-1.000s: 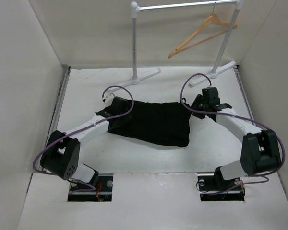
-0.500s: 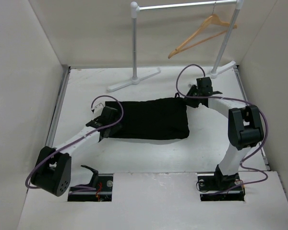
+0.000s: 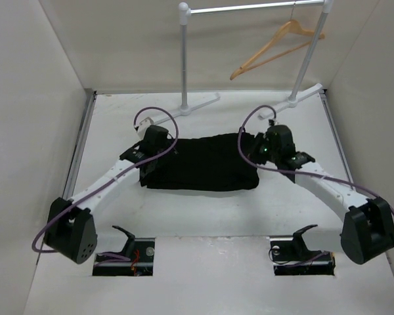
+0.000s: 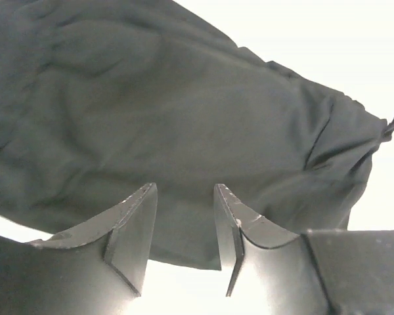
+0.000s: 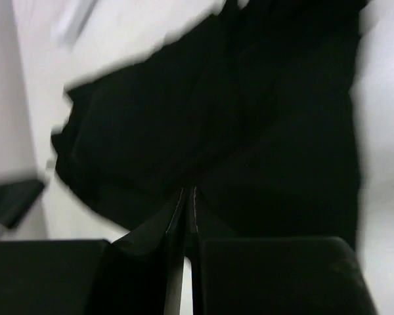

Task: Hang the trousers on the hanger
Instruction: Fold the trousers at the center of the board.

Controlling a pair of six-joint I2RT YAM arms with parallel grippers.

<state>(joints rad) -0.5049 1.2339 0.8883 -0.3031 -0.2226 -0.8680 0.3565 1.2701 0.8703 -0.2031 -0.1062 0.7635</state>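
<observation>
The trousers (image 3: 200, 164) lie folded into a compact black slab at the middle of the table (image 3: 203, 220). A second ago the bundle was looser, with a corner sagging toward 5 o'clock. The hanger (image 3: 276, 47) hangs tilted on the rail (image 3: 249, 8), far off at 1 o'clock, well apart from the fabric and from both arms. The main change is on the right. Half a second back that arm stood high, with its tool just off the cloth at 2 o'clock. Now it has reached in, and the right gripper (image 3: 253, 149) sits above the 3 o'clock edge of the bundle. In the blurred right wrist view, the right gripper (image 5: 186, 191) has narrowed to a thin slit. Creases in the cloth run toward its tips, but it is shut above the fabric, holding nothing. The left gripper (image 3: 146, 159) has shifted up to the 9 o'clock edge. In the left wrist view, the left gripper (image 4: 184, 191) has a moderate gap between its fingers, a little tighter than before. The hem lies below that gap and nothing is clamped in it. My reading is that the tidying is done but the pickup has not begun, with neither gripper holding the cloth. Nothing has been lifted, and the carry to the hanger remains.
</observation>
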